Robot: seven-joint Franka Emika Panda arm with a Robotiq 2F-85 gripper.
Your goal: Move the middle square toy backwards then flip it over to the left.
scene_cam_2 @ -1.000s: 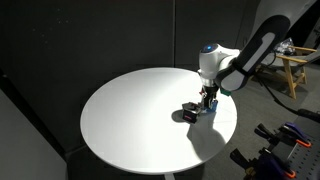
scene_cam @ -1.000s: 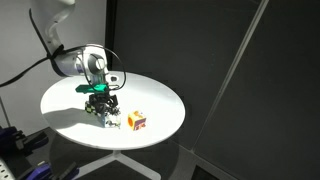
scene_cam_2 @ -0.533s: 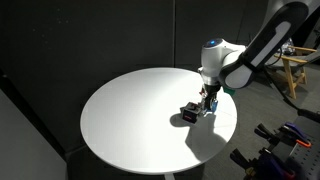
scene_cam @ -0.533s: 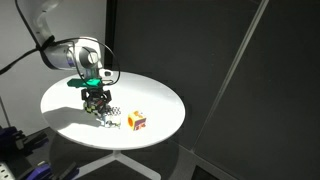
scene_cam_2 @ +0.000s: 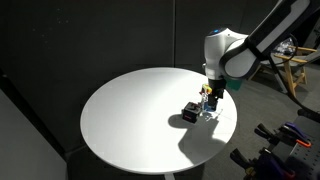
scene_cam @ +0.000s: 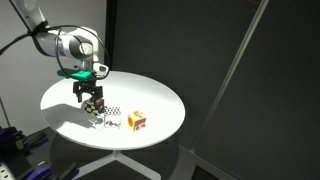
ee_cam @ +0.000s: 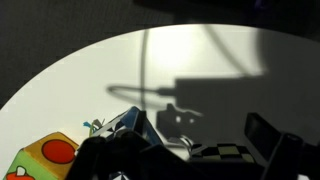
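Three small cubes sit in a row near the edge of the round white table (scene_cam: 160,95). The middle square toy (ee_cam: 126,124), light blue and white, lies between the orange and yellow cube (ee_cam: 45,160) and the dark checkered cube (ee_cam: 225,152). In both exterior views it shows small (scene_cam: 111,122) (scene_cam_2: 207,113), beside the orange cube (scene_cam: 137,121) and the dark cube (scene_cam_2: 190,111). My gripper (scene_cam: 90,99) (scene_cam_2: 207,97) (ee_cam: 195,150) hangs above the cubes, open and holding nothing. Its dark fingers (ee_cam: 266,138) frame the checkered cube in the wrist view.
Black curtains surround the table (scene_cam_2: 130,110). A wooden stand (scene_cam_2: 296,62) and blue and black equipment (scene_cam_2: 290,135) stand beyond the table's edge; more gear (scene_cam: 15,145) sits low beside the table. The cubes lie close to the table rim.
The gripper has risen off the cubes and drifted sideways, staying open. The cubes stay on the table.
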